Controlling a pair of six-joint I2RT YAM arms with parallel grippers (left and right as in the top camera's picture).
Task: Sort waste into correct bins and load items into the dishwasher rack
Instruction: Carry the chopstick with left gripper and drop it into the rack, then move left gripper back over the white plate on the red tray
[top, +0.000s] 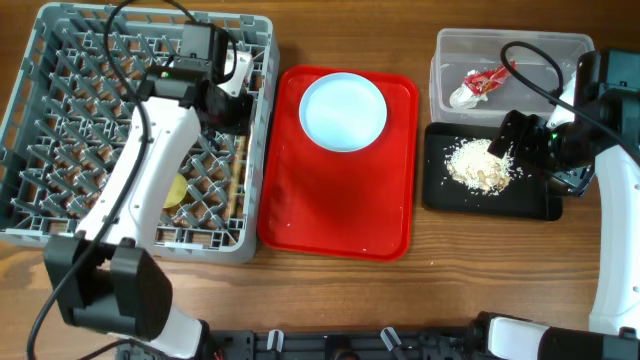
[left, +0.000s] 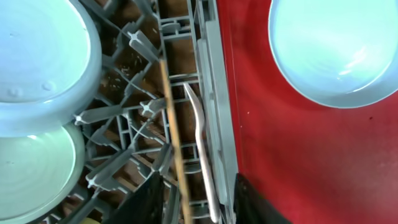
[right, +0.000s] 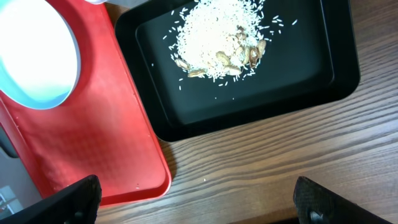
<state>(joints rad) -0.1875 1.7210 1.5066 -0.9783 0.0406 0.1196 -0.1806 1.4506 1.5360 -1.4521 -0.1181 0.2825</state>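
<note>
The grey dishwasher rack (top: 40, 150) holds a white cup (left: 37, 56), a pale green cup (left: 31, 168), a yellow cup (top: 178, 190), a chopstick (left: 174, 137) and a white spoon (left: 202, 149) along its right wall. My left gripper (left: 202, 202) is open above that wall, its fingers either side of the chopstick and spoon; it also shows overhead (top: 228, 105). The pale blue-white bowl (top: 342, 110) sits on the red tray (top: 335, 220). The wrapper (top: 480, 82) lies in the clear tub (top: 450, 45). The food scraps (right: 217, 37) lie in the black tray (right: 311, 81). My right gripper (right: 199, 199) is wide open and empty.
The red tray's corner (right: 93, 162) lies close beside the black tray. Bare wooden table (right: 267, 162) shows under the right gripper. The clear tub stands directly behind the black tray at the right.
</note>
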